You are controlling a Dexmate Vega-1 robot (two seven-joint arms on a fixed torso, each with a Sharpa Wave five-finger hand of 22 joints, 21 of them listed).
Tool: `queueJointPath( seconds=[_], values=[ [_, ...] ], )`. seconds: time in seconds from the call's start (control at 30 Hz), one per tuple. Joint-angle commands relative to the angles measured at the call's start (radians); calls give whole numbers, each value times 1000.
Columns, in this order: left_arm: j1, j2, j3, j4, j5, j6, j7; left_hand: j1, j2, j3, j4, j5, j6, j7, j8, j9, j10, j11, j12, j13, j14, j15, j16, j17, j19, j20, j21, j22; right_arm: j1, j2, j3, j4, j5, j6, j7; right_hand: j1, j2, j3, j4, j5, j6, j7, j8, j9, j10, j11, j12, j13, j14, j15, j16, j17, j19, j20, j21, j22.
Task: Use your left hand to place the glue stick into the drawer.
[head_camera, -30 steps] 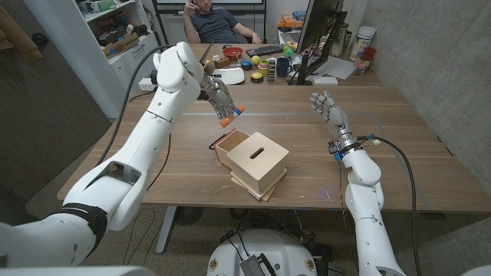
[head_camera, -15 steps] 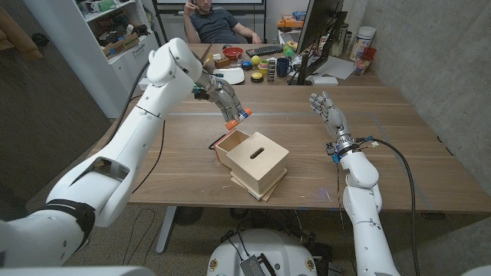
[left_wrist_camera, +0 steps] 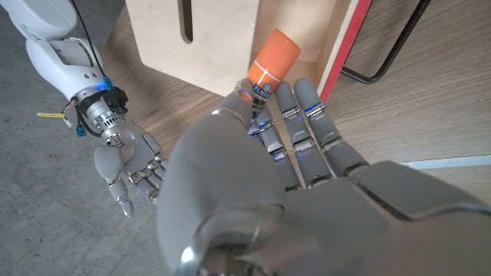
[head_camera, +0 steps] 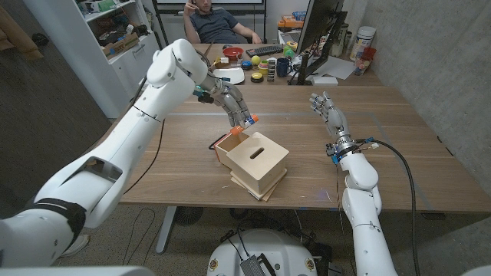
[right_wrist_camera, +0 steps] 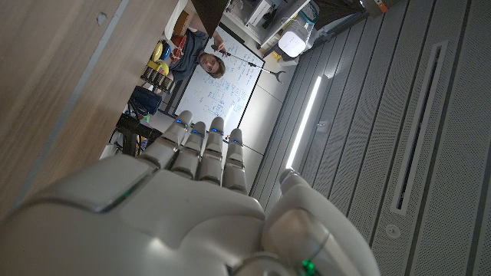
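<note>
My left hand (head_camera: 232, 105) holds the glue stick (head_camera: 247, 123), a small tube with an orange cap, just above the open drawer (head_camera: 228, 143) of a light wooden box (head_camera: 257, 159) at the table's middle. In the left wrist view the glue stick (left_wrist_camera: 271, 66) points from my fingers (left_wrist_camera: 303, 126) toward the drawer's inside (left_wrist_camera: 303, 31), whose edge is red. My right hand (head_camera: 328, 112) stands open and upright over the table's right side, holding nothing; it also appears as the right hand (left_wrist_camera: 126, 165) in the left wrist view and as the right hand (right_wrist_camera: 184, 192) in its own wrist view.
A slot (head_camera: 257, 151) is cut in the box's top. Cups, bowls, a keyboard and a monitor (head_camera: 316, 34) crowd the table's far edge. A person (head_camera: 217, 23) sits behind the table. A grey wall runs along the right.
My left hand has carried the glue stick to the right, from over the bare wood to just above the open drawer. The right hand has not moved.
</note>
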Motion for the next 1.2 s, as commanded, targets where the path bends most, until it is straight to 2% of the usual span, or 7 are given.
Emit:
queueJointPath(
  seconds=[0.03,0.23,0.27,0.6,0.77,0.83,1.2],
  values=[
    [23,23,35,-62,87,-3,4,41,41,35,20,2,1,-9,-4,4,45,-49,4,7,34,-158,-8,2,-10,-1,9,-1,-6,-1,-5,-13,3,-11,-1,-7,-1,-2,2,5,6,1,5,3,10,-3,1,2,12,-1,3,3,7,-1,-3,2],
    [44,21,14,-60,76,-11,-2,48,40,36,13,2,-5,-7,-4,5,35,-46,1,9,31,-160,-7,6,-15,-1,14,-3,2,1,-11,-11,-4,-19,-6,-7,-1,-2,2,5,5,1,5,3,9,-2,0,2,12,0,3,3,7,-1,-4,2],
    [38,32,31,-67,90,-6,-2,49,40,37,13,2,-6,-7,-4,5,36,-47,2,10,30,-160,-8,6,-17,0,14,-3,6,-4,-13,-4,-1,-12,1,-7,-1,-2,2,5,5,1,5,3,9,0,0,2,12,0,3,3,8,0,-4,2],
    [55,39,18,-77,82,-5,-2,48,42,34,13,1,-4,-4,-1,6,40,-46,5,11,31,-156,-7,6,-17,0,22,-6,15,-3,-19,6,-3,-17,-1,-7,-1,-3,2,5,5,2,5,3,8,-1,-1,2,13,1,3,3,7,0,-5,2],
    [54,63,33,-93,71,6,-2,47,42,33,13,0,-4,-4,0,7,40,-47,6,12,31,-156,-6,7,-17,0,25,-7,15,-4,-24,3,-6,-18,2,-7,-1,-3,2,5,4,3,5,3,9,-3,-1,2,13,1,3,3,7,-1,-5,2],
    [68,56,19,-95,75,3,-1,48,42,33,12,0,-4,-2,0,7,39,-44,6,12,31,-156,-6,7,-19,0,26,-8,13,-2,-25,-1,-5,-22,1,-7,-1,-3,2,5,4,3,5,3,8,-2,-1,2,13,0,3,3,7,-1,-6,2],
    [66,88,35,-95,53,7,-2,48,44,32,12,0,-3,0,1,7,40,-42,7,13,30,-154,-8,6,-23,1,32,-10,10,0,-26,-2,-14,-22,-8,-8,-1,-4,3,5,3,2,4,3,8,-2,-1,1,12,1,2,3,7,-1,-7,2]
  ],
)
